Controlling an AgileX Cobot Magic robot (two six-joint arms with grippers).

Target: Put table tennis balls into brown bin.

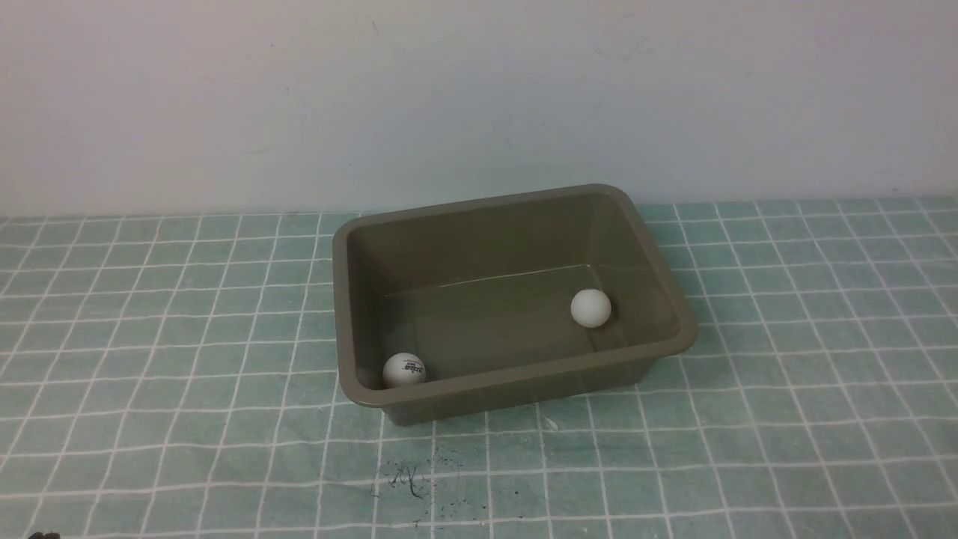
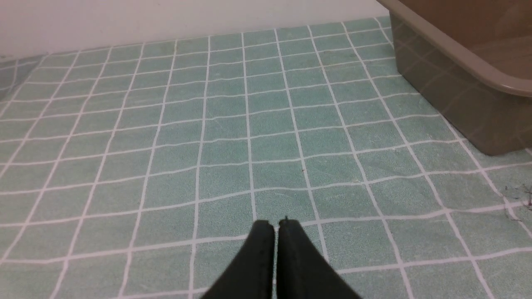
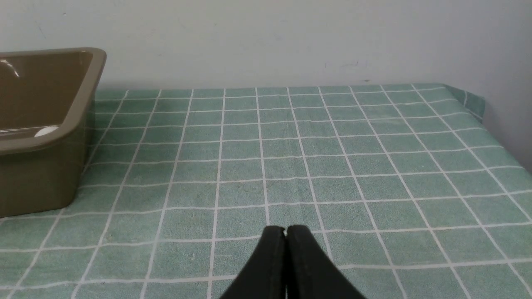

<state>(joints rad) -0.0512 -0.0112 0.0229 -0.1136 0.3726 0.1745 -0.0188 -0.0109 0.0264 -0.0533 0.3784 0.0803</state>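
Already both table tennis balls [image 1: 404, 370] are seen inside the brown bin [image 1: 516, 196]; left gripper [image 2: 276, 224] and right gripper [image 3: 285, 229] clenched empty; task judged done, nothing further needed.

Olive-brown bin [image 1: 516, 393], two white balls [image 1: 590, 308], one dark-printed [image 1: 404, 370], teal white-gridded tablecloth [image 1: 786, 419], black claws [image 2: 276, 226]

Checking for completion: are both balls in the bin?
Yes: one ball lies in the bin's near-left corner, another by its right wall.
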